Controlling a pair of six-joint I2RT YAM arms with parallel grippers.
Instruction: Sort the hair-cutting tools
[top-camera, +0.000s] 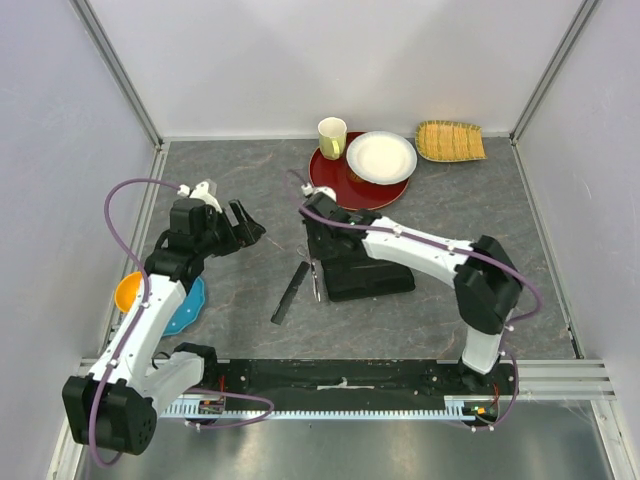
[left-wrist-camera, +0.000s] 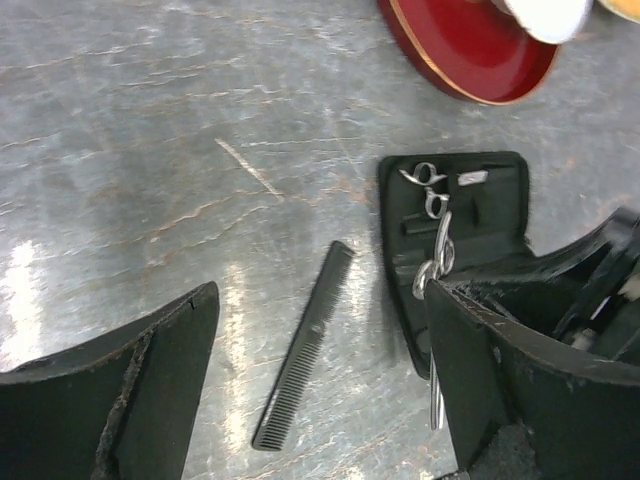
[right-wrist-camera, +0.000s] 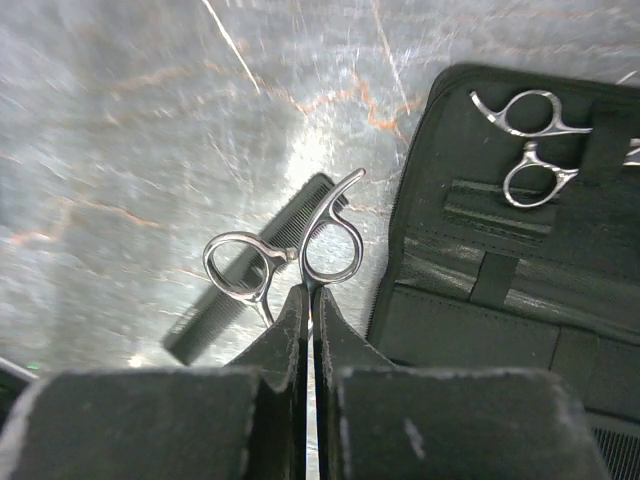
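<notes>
Right gripper (right-wrist-camera: 310, 320) is clenched on one pair of scissors (right-wrist-camera: 325, 250) just below the rings; I read that as a carrying hold. Beyond, the comb (right-wrist-camera: 250, 270) lies flat beside the open case (right-wrist-camera: 480, 300), with the second scissors (right-wrist-camera: 530, 140) tucked inside. Left gripper (top-camera: 243, 225) is spread, empty and well clear.

Grey marbled table (top-camera: 240, 190) carries black comb (top-camera: 290, 293) mid-front, open black case (top-camera: 375, 282) just right of it, red tray (top-camera: 335, 180) and woven tray (top-camera: 450, 141) at back, blue plate (top-camera: 190, 305) front-left.

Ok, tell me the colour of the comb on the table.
The comb is black; the left wrist view shows it best.
</notes>
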